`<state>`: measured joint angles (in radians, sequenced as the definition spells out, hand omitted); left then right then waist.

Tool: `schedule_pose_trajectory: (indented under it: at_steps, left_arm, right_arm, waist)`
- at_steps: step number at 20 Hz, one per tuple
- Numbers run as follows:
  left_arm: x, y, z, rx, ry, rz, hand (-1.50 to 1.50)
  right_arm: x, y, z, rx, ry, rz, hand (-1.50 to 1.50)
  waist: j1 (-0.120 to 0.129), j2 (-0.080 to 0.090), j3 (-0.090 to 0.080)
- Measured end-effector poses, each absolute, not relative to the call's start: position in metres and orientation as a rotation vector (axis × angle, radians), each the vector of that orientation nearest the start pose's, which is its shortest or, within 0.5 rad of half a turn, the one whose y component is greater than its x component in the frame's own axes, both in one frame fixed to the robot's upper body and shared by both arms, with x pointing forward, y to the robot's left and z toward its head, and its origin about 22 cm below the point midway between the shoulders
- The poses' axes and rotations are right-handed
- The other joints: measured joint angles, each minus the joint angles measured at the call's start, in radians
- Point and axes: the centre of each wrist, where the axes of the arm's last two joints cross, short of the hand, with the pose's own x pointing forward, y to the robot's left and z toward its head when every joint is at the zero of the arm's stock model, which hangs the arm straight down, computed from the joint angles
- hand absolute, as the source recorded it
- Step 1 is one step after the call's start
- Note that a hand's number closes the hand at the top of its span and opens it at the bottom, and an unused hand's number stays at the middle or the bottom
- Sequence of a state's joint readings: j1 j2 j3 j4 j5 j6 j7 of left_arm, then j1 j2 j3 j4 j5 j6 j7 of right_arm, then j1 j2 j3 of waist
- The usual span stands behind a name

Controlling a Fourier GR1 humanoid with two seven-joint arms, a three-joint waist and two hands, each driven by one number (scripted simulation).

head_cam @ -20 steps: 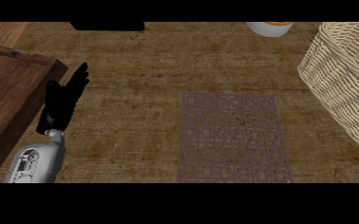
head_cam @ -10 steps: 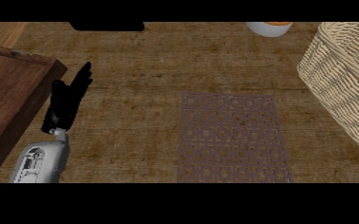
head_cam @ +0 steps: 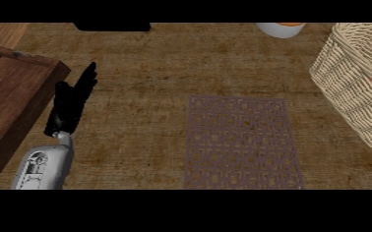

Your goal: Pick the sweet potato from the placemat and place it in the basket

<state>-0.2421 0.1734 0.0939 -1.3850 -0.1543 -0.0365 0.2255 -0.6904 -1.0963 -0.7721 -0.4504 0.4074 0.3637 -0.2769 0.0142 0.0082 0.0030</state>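
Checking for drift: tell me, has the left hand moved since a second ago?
Barely: the left hand tilted slightly right, away from the wooden box.

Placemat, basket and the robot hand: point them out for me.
placemat (head_cam: 242,142), head view, middle of the mat
basket (head_cam: 350,81), head view, woven side wall
left robot hand (head_cam: 70,105), head view, palm

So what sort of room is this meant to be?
Probably a kitchen or dining counter: a woven placemat lies on the wooden top, a wicker basket stands at the right, and a white bowl of something orange sits at the far edge.
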Motion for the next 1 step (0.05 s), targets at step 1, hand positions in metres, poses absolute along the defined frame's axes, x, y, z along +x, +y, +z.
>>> schedule_pose_trajectory:
  at_steps: [1]
  left_arm:
    - [0.3035, 0.2696, 0.0291, 0.261, -1.373, -0.216, 0.0]
  right_arm:
    - [0.2377, -0.6097, 0.2403, -0.891, -1.51, 0.05, -1.5]
  waist:
    - [-0.002, 0.001, 0.001]
